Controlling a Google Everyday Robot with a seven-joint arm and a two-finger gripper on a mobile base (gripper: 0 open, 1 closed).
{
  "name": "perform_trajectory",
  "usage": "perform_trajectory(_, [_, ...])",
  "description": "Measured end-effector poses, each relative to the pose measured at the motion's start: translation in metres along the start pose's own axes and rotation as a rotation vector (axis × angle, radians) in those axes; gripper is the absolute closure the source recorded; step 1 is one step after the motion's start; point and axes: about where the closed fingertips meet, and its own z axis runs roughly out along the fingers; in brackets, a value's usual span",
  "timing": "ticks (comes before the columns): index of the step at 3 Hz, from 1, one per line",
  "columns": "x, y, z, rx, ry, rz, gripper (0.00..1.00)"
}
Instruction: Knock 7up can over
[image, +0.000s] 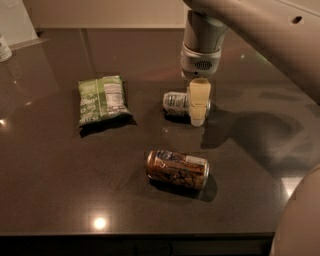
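Worktop (60, 200) is stretching dark and glossy across the whole view, and the big pale arm (260, 35) is reaching in from the upper right, its wrist pointing straight down. Over on the left a green snack bag (101, 99) is lying flat, well apart from the action. Nearer the front edge an orange-brown patterned can (177, 170) is lying on its side. And here is the one that counts: the 7up can (175, 101) is sitting mid-worktop and looking tipped, its end facing left. The gripper (198, 102) is hanging right against the can's right-hand part, hiding some of it; whether it is open or closed I cannot tell. The knock is looking as good as made, so the smart play is lifting straight up, avoiding any sideways drag that would roll the can toward the bag.
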Motion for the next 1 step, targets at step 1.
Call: perform_trajectory(1, [0.0, 0.0, 0.0, 0.0, 0.0, 0.0, 0.0])
